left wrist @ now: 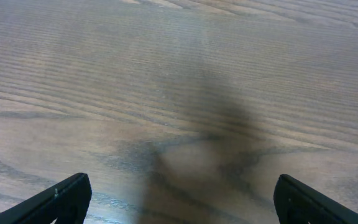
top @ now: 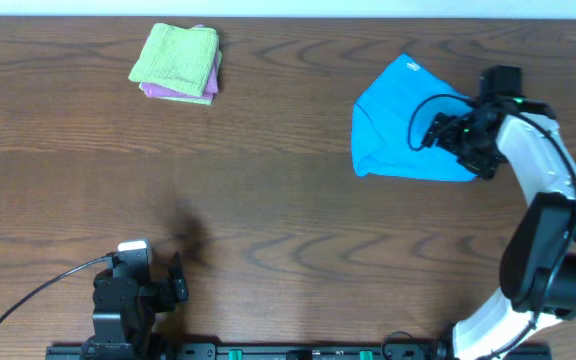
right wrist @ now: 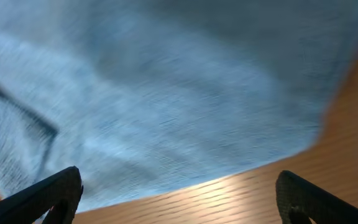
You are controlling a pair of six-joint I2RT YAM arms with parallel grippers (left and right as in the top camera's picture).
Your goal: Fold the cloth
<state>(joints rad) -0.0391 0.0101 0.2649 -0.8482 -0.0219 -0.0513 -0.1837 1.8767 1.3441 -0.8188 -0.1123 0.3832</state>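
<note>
A blue cloth (top: 400, 125) lies spread and slightly rumpled on the wooden table at the right rear. It fills most of the right wrist view (right wrist: 166, 87), blurred, with its edge running across the lower part. My right gripper (top: 446, 132) hovers over the cloth's right side, open and empty (right wrist: 179, 199). My left gripper (top: 173, 285) rests near the front left edge, open and empty, with only bare wood between its fingers (left wrist: 179, 199).
A folded stack with a green cloth (top: 175, 55) on a purple cloth (top: 173, 92) sits at the rear left. A black cable (top: 38, 295) trails from the left arm near the front edge.
</note>
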